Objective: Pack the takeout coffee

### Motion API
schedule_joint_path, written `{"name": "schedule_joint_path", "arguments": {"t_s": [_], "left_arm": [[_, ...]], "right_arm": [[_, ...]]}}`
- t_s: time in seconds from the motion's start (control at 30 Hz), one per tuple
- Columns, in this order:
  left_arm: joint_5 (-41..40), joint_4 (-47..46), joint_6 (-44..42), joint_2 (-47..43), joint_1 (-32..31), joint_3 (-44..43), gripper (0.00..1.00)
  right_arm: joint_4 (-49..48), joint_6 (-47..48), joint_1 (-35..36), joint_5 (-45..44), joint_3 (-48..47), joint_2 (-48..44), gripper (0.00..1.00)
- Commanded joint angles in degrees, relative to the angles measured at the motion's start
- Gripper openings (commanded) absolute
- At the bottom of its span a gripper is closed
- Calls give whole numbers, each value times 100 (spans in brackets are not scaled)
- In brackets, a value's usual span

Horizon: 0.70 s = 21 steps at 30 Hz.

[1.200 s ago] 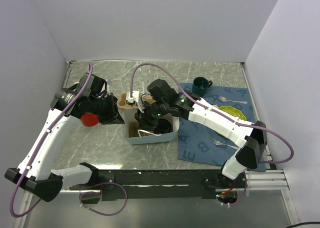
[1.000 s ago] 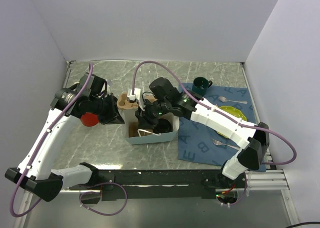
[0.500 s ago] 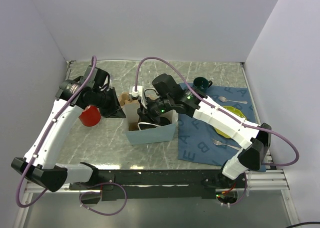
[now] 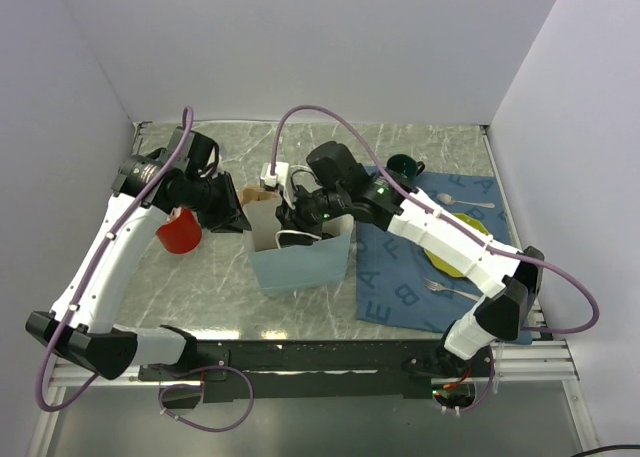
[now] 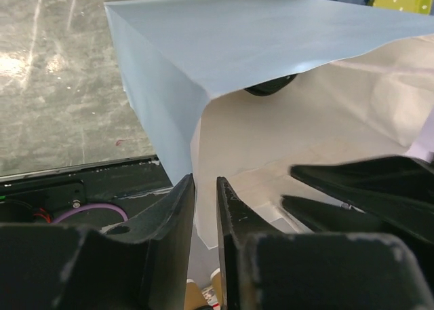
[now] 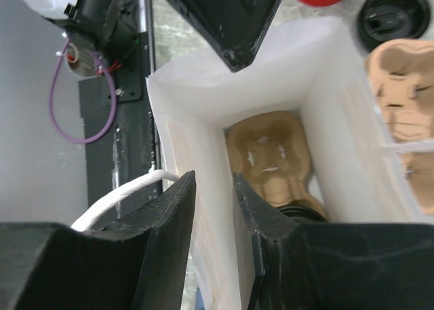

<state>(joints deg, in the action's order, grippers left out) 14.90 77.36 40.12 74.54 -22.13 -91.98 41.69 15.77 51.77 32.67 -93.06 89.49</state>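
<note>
The bag (image 4: 300, 260) stands upright. Each gripper, left (image 5: 205, 208) and right (image 6: 213, 208), has its fingers apart around a bag wall. The coffee (image 6: 298, 211) sits inside, barely visible.

A paper bag (image 4: 300, 259) stands mid-table, red cup (image 4: 179, 230) to its left, placemat (image 4: 420, 277) to its right

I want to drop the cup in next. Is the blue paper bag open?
Open. In the right wrist view the bag gapes, its white walls spread, with a tan pulp cup carrier on its floor.
</note>
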Motion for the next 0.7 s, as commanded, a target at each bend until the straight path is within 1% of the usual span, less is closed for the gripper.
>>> {"name": "schedule_joint_path", "arguments": {"t_s": [0.0, 0.07, 0.27, 0.3, 0.47, 0.5, 0.57, 0.6, 0.67], "left_arm": [[-180, 68, -171, 51, 25, -197, 27], [-267, 68, -189, 87, 42, -302, 28], [-443, -37, -145, 43, 60, -496, 31], [-496, -63, -136, 25, 60, -505, 34], [-812, -221, 4, -71, 103, -750, 40], [-882, -256, 31, -80, 112, -838, 43], [-1085, -327, 101, -115, 139, -900, 48], [-1146, -414, 128, -133, 147, -944, 53], [-1313, -564, 154, -194, 165, -953, 59]], "right_arm": [[-91, 93, -44, -287, -625, 15, 36], [-117, 67, -53, -462, -766, 33, 36], [-495, -30, -62, -937, -793, -134, 36], [-565, -48, -62, -981, -819, -160, 36], [-873, -179, -70, -1043, -881, -406, 36], [-899, -214, -70, -1052, -907, -432, 36], [-1066, -354, -88, -1113, -951, -546, 36], [-1145, -416, -88, -1157, -943, -599, 36], [-1479, -687, -79, -1429, -934, -774, 37]]}}
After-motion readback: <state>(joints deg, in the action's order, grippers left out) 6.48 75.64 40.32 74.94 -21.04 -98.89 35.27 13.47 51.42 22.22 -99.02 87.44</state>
